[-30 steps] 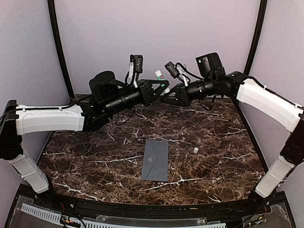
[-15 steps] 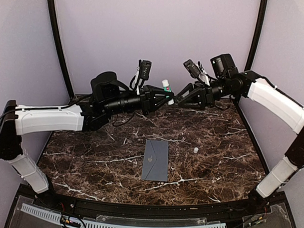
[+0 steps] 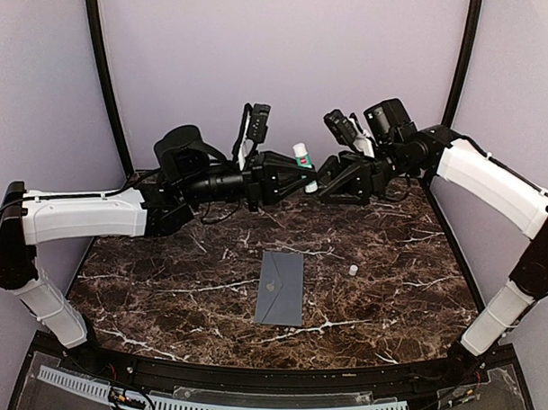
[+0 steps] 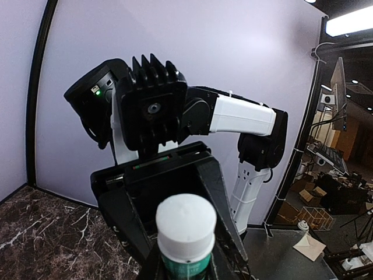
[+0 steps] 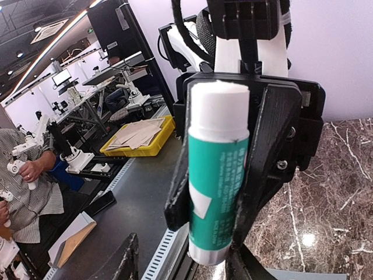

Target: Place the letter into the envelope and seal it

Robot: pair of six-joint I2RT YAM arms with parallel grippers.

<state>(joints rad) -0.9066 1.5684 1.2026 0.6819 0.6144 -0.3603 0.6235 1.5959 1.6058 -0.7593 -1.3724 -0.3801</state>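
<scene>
The grey-blue envelope lies flat at the middle of the table, flap closed, pale emblem up. The cream letter is not in view. My left gripper is raised above the far side of the table and is shut on a green-and-white glue stick, which also shows in the left wrist view. My right gripper is open and faces it closely. In the right wrist view the glue stick stands upright in the left gripper's jaws, its lower end between my right fingers, not touching them.
A small white cap sits on the dark marble table, right of the envelope. Purple walls close in the back and both sides. Both arms reach across the far half of the table, well above it.
The right gripper pulled away to the right, then came back close to the glue stick. The left gripper moved slightly right, then held. The envelope and cap have not moved.
</scene>
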